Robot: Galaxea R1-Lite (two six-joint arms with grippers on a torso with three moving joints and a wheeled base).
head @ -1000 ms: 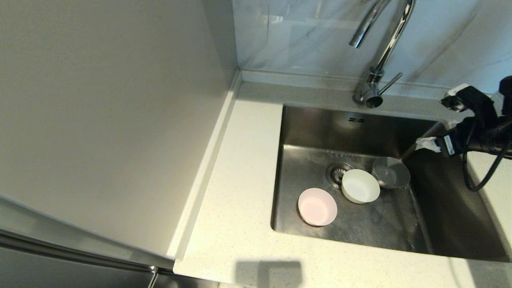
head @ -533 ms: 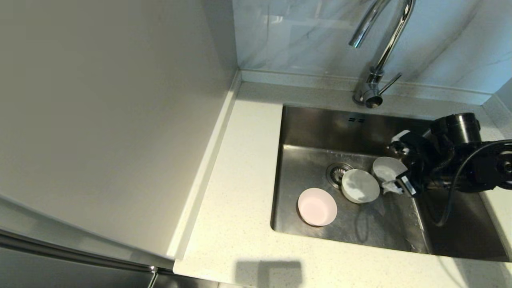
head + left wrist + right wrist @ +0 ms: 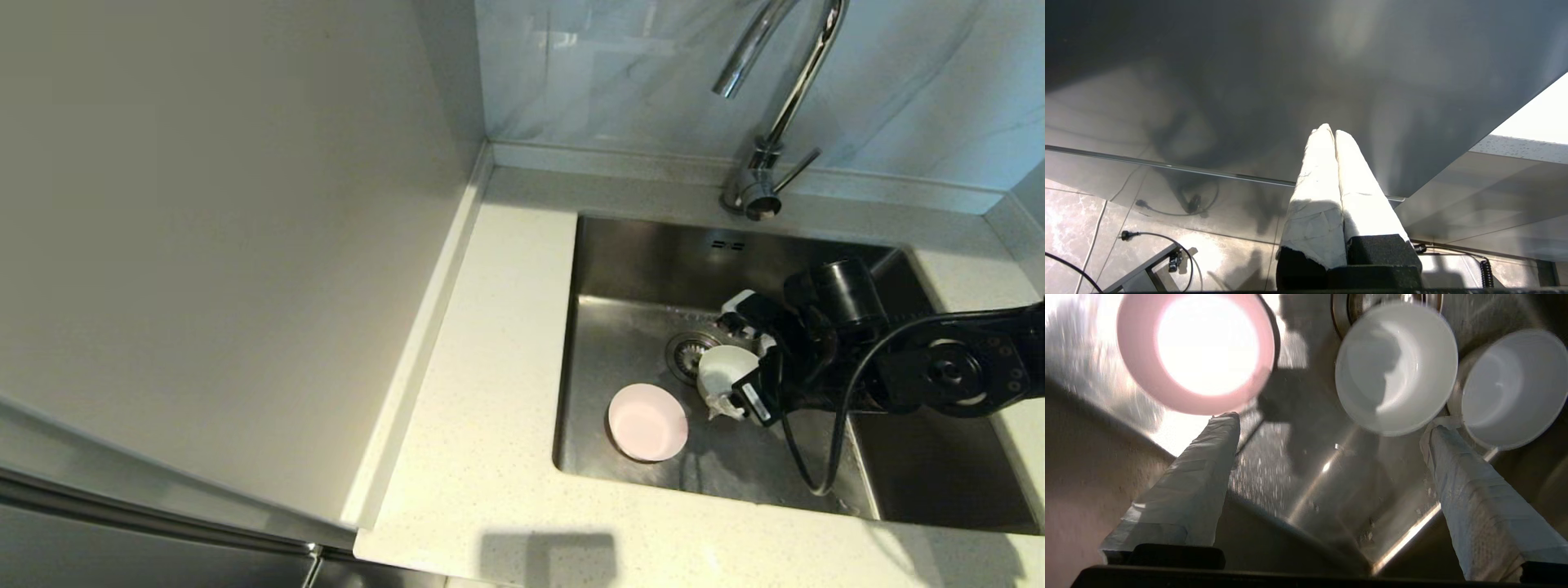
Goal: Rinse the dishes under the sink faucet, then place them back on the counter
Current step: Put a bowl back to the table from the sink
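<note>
Stainless steel is forming the sink (image 3: 629,269), sunk in the speckled counter (image 3: 490,327). Three bowls are sitting on its floor near the front-left corner: one pink bowl (image 3: 647,422) leftmost, one white bowl (image 3: 725,367) beside the drain strainer (image 3: 684,353), and another white bowl (image 3: 1511,388) touching it, hidden under the arm in the head view. The right gripper (image 3: 1331,428) is hanging over them with fingers spread wide, holding nothing. One faucet (image 3: 767,106) is standing at the back edge. The left gripper (image 3: 1334,134) is sitting parked, fingers pressed together.
</note>
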